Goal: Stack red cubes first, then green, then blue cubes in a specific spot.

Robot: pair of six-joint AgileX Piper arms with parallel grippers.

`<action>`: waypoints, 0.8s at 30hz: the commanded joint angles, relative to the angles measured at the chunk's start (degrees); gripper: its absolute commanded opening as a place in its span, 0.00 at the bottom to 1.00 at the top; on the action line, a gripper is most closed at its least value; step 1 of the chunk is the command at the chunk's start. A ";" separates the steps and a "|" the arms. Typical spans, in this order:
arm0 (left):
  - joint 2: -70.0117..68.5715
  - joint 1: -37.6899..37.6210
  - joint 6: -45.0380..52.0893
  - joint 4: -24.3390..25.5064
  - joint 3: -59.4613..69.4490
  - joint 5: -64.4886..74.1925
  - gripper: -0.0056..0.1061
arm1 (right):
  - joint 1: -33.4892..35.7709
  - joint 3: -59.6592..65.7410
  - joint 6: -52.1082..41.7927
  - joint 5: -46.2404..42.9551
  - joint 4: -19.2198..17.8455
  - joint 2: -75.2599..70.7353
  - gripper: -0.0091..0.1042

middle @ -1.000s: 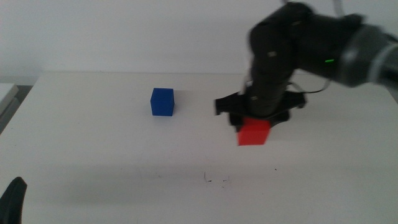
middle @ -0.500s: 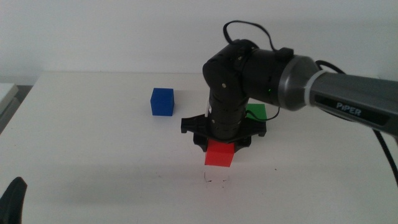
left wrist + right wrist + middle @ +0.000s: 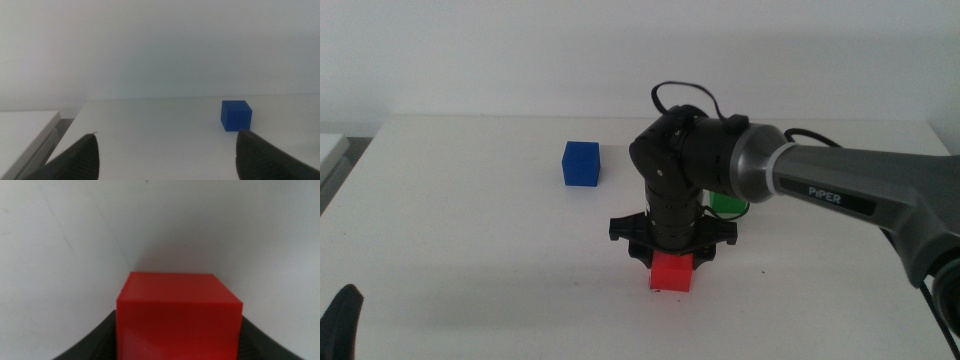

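Bright, even light; white table (image 3: 470,220) washed pale. Soft shadow under my right gripper (image 3: 672,262). My left jaws blurred, out of focus; red cube (image 3: 177,315) soft close-up.

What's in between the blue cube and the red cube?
Bare white table and part of the right gripper, seen in the middle view. The blue cube sits alone; the right gripper holds the red cube.

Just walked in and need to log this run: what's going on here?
The right gripper holds the red cube low at the front middle of the white table. The green cube sits behind the arm, the blue cube farther left, both unstacked. The left gripper waits open at the near-left edge.
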 commanded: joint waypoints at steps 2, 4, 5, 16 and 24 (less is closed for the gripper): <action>-0.21 0.13 -0.03 0.01 0.04 -0.72 0.89 | 0.23 -0.38 0.23 0.14 -1.00 0.48 0.08; -0.21 0.13 -0.03 0.01 0.04 -0.72 0.89 | 0.23 -0.38 0.23 0.03 -1.10 0.59 0.08; -0.21 0.13 -0.03 0.01 0.04 -0.72 0.89 | 0.23 -0.38 0.13 0.02 -1.10 0.59 0.09; -0.21 0.13 -0.03 0.01 0.04 -0.72 0.89 | 2.27 -0.38 -5.65 1.17 -2.39 -4.61 0.89; -0.21 0.13 -0.03 0.01 0.04 -0.72 0.89 | 2.19 -0.38 -6.00 6.18 -11.74 -19.33 0.89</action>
